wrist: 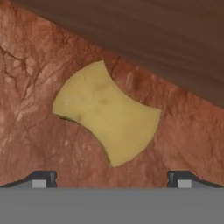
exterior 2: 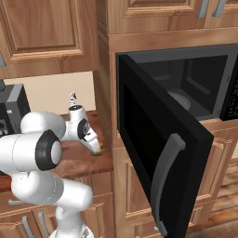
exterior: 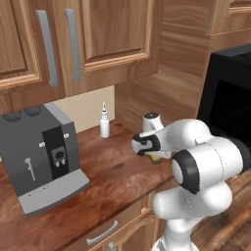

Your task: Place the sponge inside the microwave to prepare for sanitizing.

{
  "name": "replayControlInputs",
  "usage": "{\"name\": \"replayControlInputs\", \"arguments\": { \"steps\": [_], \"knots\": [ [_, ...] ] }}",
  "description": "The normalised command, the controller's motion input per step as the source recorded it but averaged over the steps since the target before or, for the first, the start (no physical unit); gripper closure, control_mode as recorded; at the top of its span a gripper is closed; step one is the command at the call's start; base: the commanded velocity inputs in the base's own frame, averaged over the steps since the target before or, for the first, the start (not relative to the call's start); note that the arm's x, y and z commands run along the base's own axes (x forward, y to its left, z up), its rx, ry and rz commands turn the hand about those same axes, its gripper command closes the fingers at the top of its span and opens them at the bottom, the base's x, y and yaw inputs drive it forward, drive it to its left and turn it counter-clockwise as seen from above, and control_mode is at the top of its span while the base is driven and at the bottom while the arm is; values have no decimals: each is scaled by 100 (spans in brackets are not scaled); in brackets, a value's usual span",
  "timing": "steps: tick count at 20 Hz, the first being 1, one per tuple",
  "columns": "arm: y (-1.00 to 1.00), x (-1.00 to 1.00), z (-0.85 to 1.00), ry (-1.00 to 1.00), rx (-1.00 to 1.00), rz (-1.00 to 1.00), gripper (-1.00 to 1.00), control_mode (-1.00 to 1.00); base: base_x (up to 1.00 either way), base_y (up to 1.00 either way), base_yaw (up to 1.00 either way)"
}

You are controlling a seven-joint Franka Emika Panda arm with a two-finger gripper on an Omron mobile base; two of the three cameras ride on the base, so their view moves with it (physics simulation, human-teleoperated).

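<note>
The sponge [wrist: 107,114], a small yellow-olive block with pinched sides, lies flat on the reddish-brown counter close to the wooden side wall. In the base views the sponge [exterior: 156,158] [exterior 2: 97,151] peeks out just under the hand. My gripper [wrist: 112,180] hangs directly over it, pointing down, jaws wide open and nothing between them; both dark fingertips [wrist: 43,178] stand short of the sponge. The gripper [exterior: 153,153] [exterior 2: 94,143] sits low at the counter's right end. The black microwave [exterior 2: 186,88] is to the right, its door [exterior 2: 153,153] swung open and the round turntable [exterior 2: 179,100] showing inside.
A white spray bottle [exterior: 104,122] stands at the back of the counter. A grey coffee machine [exterior: 41,157] takes up the counter's left part. Wall cabinets [exterior: 73,44] hang overhead. The open door's grey handle [exterior 2: 165,181] juts toward the base.
</note>
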Motion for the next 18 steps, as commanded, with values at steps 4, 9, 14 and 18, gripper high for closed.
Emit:
{"name": "replayControlInputs", "arguments": {
  "steps": [4, 9, 14, 18],
  "knots": [
    [-2, 43, -28, 0, 0, -5, -100, -100, 0, 0, 0],
    [-15, 30, -5, 0, 0, 0, -100, -100, 0, 0, 0],
    [-22, 1, -14, 0, 0, 0, -100, -100, 0, 0, 0],
    [-23, -5, -6, 0, 1, 0, -100, -100, 0, 0, 0]
  ]
}}
